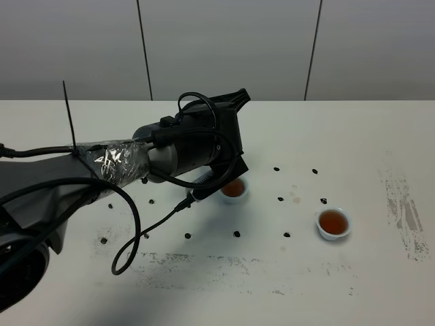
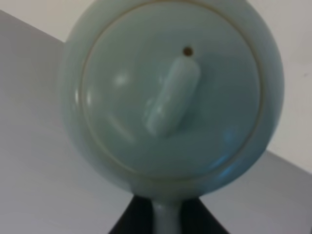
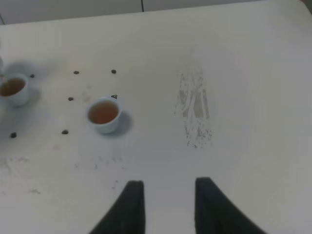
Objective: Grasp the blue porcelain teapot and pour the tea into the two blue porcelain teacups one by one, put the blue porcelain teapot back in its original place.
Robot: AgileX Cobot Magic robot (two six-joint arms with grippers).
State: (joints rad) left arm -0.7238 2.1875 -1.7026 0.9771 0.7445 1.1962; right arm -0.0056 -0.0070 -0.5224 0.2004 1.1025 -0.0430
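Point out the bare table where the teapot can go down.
Bare: the far right stretch of the table, behind the right teacup; also the near strip in front of both cups, though scuffed. Crowded: around the left teacup, where the left hand holding the teapot hangs, and the dark specks between the cups.

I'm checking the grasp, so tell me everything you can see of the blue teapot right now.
The blue porcelain teapot fills the left wrist view: a round body in glossy pale sky-blue glaze, lid seated, with an elongated knob and a small vent hole beside it. Its narrow handle runs between the dark fingers of the left gripper, which looks shut on it. No spout shows. In the high view the left arm hides the pot.
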